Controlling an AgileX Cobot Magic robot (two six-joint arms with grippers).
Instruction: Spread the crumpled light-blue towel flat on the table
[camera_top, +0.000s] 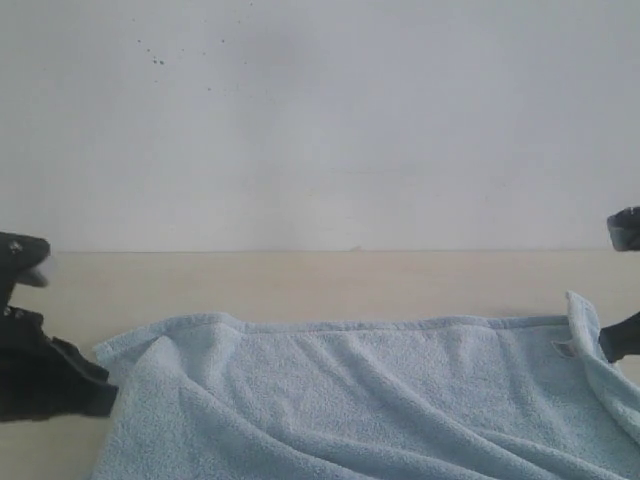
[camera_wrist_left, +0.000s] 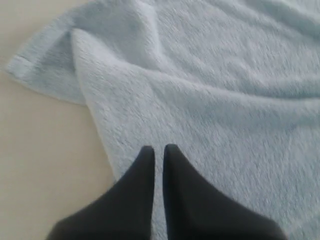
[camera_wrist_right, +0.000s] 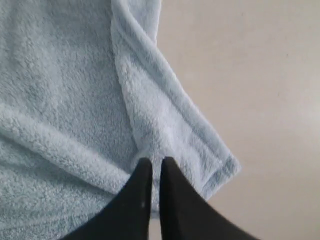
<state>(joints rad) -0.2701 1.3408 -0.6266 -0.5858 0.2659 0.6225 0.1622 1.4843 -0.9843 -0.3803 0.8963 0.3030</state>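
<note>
The light-blue towel (camera_top: 350, 390) lies spread wide across the cream table (camera_top: 300, 280), with long soft folds running through it. Its far hemmed edge is nearly straight. My left gripper (camera_top: 108, 398) sits at the towel's left edge; in the left wrist view the gripper (camera_wrist_left: 158, 147) is shut, with the towel (camera_wrist_left: 210, 75) below it. My right gripper (camera_top: 603, 345) is above the right edge, where a corner stands up a little. In the right wrist view the gripper (camera_wrist_right: 153, 160) is shut above the towel's (camera_wrist_right: 60, 75) hemmed border near a corner.
A white speckled wall (camera_top: 320, 120) rises behind the table's far edge. Bare table shows beyond the towel's far edge, to the left of the towel (camera_wrist_left: 35, 150) and past its right corner (camera_wrist_right: 250, 75).
</note>
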